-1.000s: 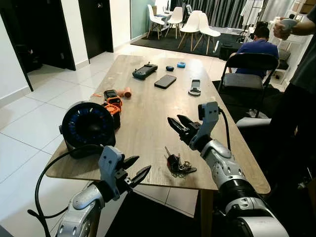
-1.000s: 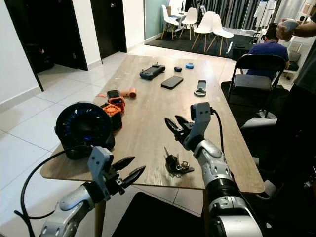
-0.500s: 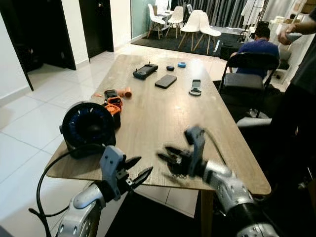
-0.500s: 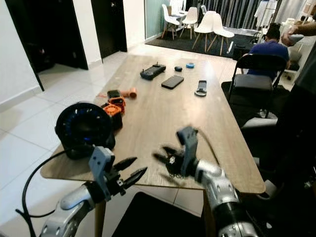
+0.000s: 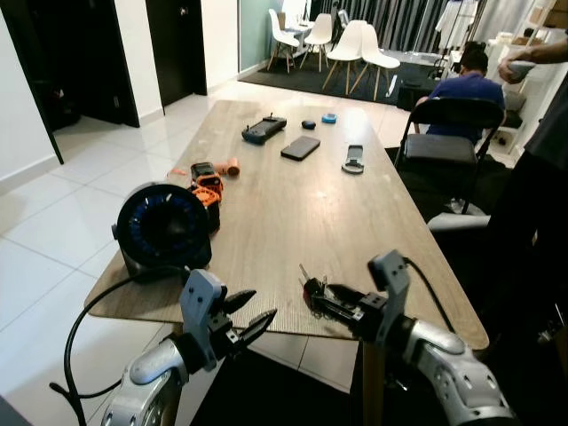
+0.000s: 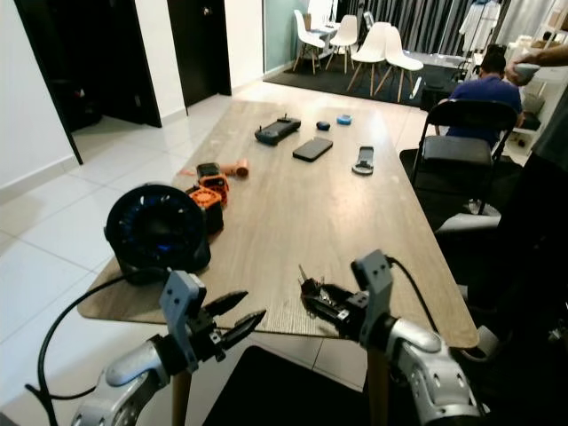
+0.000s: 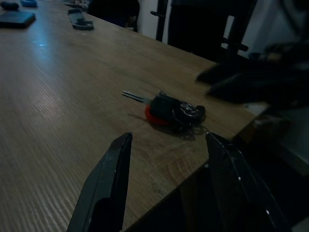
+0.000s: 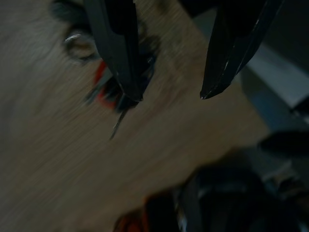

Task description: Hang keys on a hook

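A long wooden table [image 5: 293, 204] runs away from the robot across a white-tiled floor [image 5: 53, 222], with a black chair [image 5: 448, 133] at its right side and a person in a blue top [image 5: 468, 87] seated beyond it. Near the table's near left corner stands a round black fan [image 5: 164, 226], and just behind it sits an orange and black tool [image 5: 206, 185]. Farther along lie a black controller [image 5: 264, 129], a dark phone [image 5: 300, 147] and a grey remote [image 5: 353, 158].

The right gripper [image 5: 330, 302] reaches low over the near edge of the table, its two black fingers spread apart and holding nothing; one fingertip [image 8: 126, 79] hangs right above the keys [image 5: 312, 286], though contact cannot be told. The keys lie flat on the wood close to the near edge, a dark bunch with a red tag and one blade pointing away. The left gripper [image 5: 247, 321] hovers above table height at the near edge, fingers parted and empty, aimed toward the keys [image 7: 166, 108].
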### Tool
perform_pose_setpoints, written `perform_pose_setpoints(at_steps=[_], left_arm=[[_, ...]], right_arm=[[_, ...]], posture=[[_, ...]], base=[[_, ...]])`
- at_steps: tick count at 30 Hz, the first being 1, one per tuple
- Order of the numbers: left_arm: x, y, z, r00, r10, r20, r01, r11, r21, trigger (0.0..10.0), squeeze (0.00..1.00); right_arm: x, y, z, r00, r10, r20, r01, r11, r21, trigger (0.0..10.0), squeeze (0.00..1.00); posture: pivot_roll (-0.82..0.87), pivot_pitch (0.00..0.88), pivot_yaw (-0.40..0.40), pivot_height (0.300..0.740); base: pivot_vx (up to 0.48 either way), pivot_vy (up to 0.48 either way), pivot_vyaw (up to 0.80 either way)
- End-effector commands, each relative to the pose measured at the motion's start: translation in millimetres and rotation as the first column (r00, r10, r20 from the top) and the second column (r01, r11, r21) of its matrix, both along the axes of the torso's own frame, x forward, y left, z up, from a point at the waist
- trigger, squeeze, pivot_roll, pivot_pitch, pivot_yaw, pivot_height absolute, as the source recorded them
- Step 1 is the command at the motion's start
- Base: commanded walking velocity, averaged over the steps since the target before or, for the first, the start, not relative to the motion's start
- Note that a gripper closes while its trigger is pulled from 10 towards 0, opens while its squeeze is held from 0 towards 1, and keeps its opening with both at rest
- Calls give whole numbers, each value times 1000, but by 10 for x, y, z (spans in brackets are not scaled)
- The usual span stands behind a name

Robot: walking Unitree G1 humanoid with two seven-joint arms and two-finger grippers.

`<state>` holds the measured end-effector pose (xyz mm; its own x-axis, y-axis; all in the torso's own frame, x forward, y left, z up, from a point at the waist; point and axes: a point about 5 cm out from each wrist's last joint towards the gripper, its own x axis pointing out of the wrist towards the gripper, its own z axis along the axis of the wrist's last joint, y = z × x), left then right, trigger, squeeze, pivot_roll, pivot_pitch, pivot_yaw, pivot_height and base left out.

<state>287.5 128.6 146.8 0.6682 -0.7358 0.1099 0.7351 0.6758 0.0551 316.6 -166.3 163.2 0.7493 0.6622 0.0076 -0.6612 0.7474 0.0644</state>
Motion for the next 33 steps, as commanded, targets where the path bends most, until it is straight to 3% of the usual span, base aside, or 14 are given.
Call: perform_pose_setpoints(at_steps=[1,9,10,11,12,16,17,22,33], left_arm=[[-25,-32,-38,1000,-8,-17,7,1000,-15,10000,0],[-25,-76,-14,1000,1,-8,-2,999,-42,10000,0],[-35,-82,-20,1000,2,-9,-2,999,-44,10000,0],[-35,-82,-20,1000,2,-9,-2,999,-44,10000,0],[-39,-85,-25,1000,3,-10,-3,999,-45,10000,0],[-34,-90,-32,1000,15,-10,-16,999,-46,10000,0],[-26,-94,-30,1000,22,-7,-22,999,-48,10000,0],[-1,-116,-17,999,32,-1,-32,998,-48,10000,0],[32,-125,-1,999,42,1,-42,998,-40,10000,0]], right_arm=[[-53,-131,-74,997,-69,-16,69,997,-17,10000,0],[-71,-358,-165,971,-237,-10,237,971,-19,10000,0],[-55,-463,-147,949,-316,-7,316,949,0,10000,741],[-55,-463,-147,949,-316,-7,316,949,0,10000,741],[-50,-507,-145,938,-346,-7,346,938,-2,10000,1000],[-14,-617,-154,902,-431,-1,431,902,-6,10000,1000],[12,-646,-163,890,-456,-10,456,890,8,10000,12],[120,-668,-230,872,-486,-47,488,873,20,10000,0],[415,-558,-290,882,-446,-156,454,891,18,10000,0]], posture=[[41,95,-7,740],[36,87,-8,740],[36,86,-7,740],[36,86,-7,740],[34,84,-6,740],[33,85,-4,740],[32,87,-3,740],[32,92,1,740],[48,113,2,740]], base=[[0,0,0],[0,0,0],[0,0,0],[0,0,0],[0,0,0],[0,0,0],[0,0,0],[0,0,0],[0,0,0]])
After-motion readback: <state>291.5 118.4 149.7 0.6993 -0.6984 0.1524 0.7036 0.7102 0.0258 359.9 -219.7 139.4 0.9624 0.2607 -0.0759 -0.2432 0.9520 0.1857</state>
